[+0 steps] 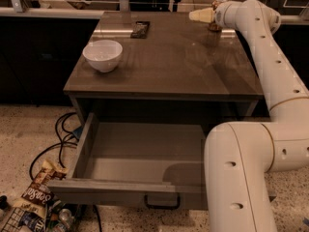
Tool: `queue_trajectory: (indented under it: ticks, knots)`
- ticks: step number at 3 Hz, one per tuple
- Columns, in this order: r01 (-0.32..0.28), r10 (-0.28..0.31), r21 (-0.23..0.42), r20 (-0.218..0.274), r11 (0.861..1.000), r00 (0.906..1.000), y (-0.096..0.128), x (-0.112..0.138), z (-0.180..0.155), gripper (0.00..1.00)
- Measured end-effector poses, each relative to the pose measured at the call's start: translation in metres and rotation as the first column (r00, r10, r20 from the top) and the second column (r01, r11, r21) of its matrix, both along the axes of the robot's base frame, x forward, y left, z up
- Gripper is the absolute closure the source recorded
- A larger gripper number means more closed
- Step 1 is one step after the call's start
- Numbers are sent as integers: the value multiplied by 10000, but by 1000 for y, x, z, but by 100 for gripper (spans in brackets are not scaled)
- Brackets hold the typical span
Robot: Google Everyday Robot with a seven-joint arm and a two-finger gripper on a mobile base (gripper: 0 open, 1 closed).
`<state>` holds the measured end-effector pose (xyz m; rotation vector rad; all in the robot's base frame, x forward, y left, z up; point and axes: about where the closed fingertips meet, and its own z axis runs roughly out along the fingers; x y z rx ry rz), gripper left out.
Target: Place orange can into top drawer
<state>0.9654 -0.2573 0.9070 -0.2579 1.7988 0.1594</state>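
- A grey-brown wooden worktop (pixel 178 62) carries a round white ceramic bowl (pixel 103 55), which stands upright near the worktop's front left corner and serves here as the landmark.
- The small orange-brown drink can (pixel 214 27) stands on the worktop well to the right of the white bowl and farther back, near the rear right corner. Only its top and a low sliver of its body show, because the robot's wrist covers the rest.
- The cream-coloured gripper (pixel 203 16) is at that same far corner, well apart from the bowl, right against the can, with its pale tip pointing leftward, to the bowl's side of the worktop.
- Whether the gripper is clasping the can or only standing beside it cannot be told, as the wrist hides the contact.
- The white jointed robot arm (pixel 270 62) runs from the gripper down the right edge of the worktop, on the side away from the bowl, then bends into a thick segment low in the foreground.
- A small flat dark rectangular object (pixel 140 29) lies behind the bowl and a little to its right, apart from it.
- The wide shallow grey-brown wooden top drawer (pixel 116 192) is pulled out below and in front of the bowl. Its dark metal pull handle (pixel 161 203) sits on the front panel.
- The arm's lower segment covers the drawer's right end.
- On the speckled floor (pixel 29 124) below and left of the bowl lie black cables (pixel 58 139).
- Farther down and left of the bowl is a crumpled brown snack bag (pixel 36 190).
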Motion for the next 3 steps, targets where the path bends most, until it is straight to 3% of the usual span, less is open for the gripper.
queue_trajectory:
  ticks: [1,2,3]
  knots:
    - [-13,13,-14,-11,10000,10000,1,0,0,0]
    - [122,-128,170,369,9998,9992,5,9,0,0]
    - [478,-562,741,1161,9961,9916,6,28,-5,0]
